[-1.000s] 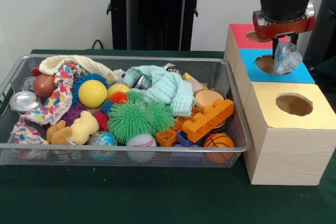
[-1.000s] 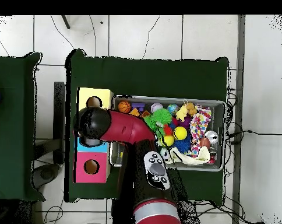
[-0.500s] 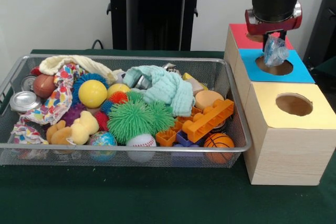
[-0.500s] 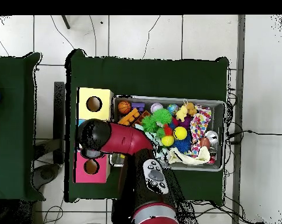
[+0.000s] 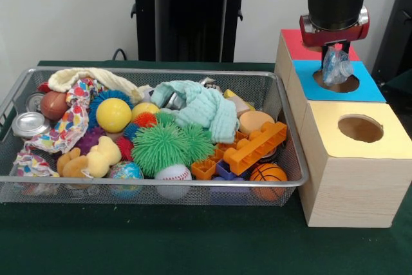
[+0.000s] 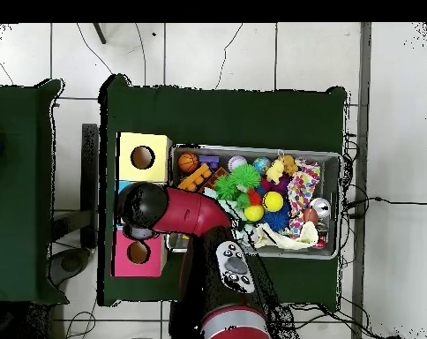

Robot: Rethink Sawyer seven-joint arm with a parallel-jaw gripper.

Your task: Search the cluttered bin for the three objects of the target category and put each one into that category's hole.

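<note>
My gripper (image 5: 334, 56) hangs over the blue box (image 5: 370, 88), right above its round hole (image 5: 339, 82). It is shut on a crumpled clear plastic bottle (image 5: 336, 67), whose lower end dangles just over the hole's rim. The mesh bin (image 5: 154, 179) to the left holds a heap of toys, and two silver cans (image 5: 29, 123) lie at its left end. In the overhead view the arm's black wrist (image 6: 143, 207) covers the blue box and hides the gripper and bottle.
A red box (image 5: 297, 40) stands behind the blue one and a yellow box (image 5: 360, 128) with its own hole in front. The bin holds balls, orange bricks (image 5: 254, 147), a mint cloth (image 5: 205, 109) and a green spiky ball (image 5: 168, 144).
The gripper has carried the bottle leftwards from the blue box's right side to above its hole, then dipped slightly lower. The bin's contents are unchanged.
</note>
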